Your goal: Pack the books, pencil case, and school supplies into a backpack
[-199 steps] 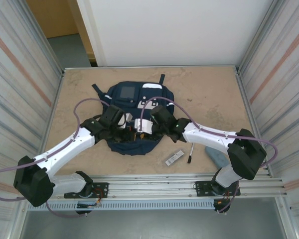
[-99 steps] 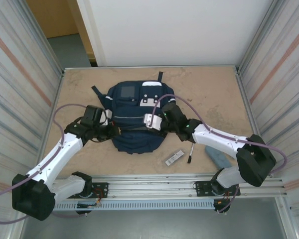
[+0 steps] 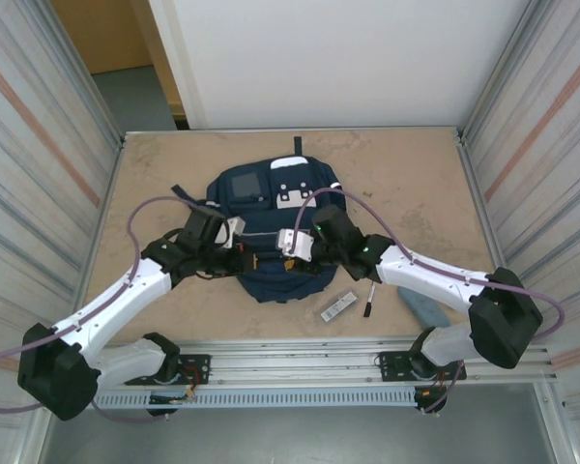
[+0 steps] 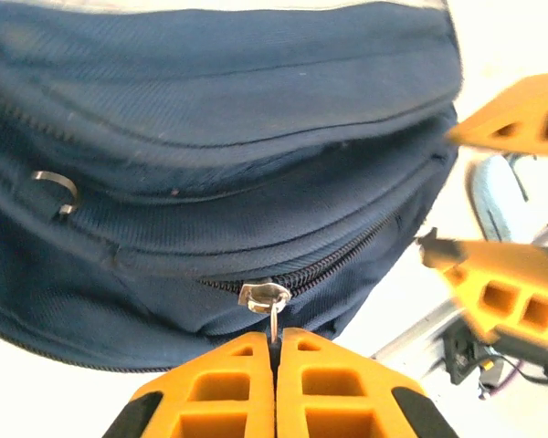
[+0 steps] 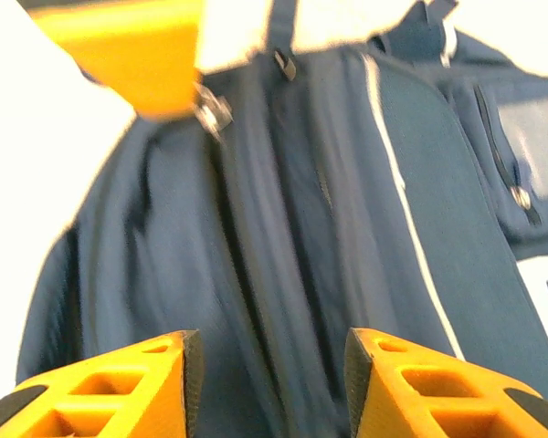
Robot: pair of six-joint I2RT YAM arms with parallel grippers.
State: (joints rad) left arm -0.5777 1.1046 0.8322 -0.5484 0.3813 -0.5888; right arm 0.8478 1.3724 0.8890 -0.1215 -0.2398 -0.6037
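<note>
Left jaws are clamped shut on the zipper pull (image 4: 272, 308) of the navy backpack (image 3: 271, 283). Right jaws are parted over its fabric, gripping nothing I can see. The backpack lies flat mid-table (image 3: 406, 193). Looks like the opening step, zip mostly closed. Pen (image 3: 370, 301), white-and-black bar (image 3: 337, 307) and grey-blue pencil case (image 3: 422, 307) sit beside it unpacked, so all packing is left. No brand or writing is legible.

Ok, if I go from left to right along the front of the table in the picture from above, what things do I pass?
backpack → white-and-black bar → black pen → grey-blue pouch
</note>
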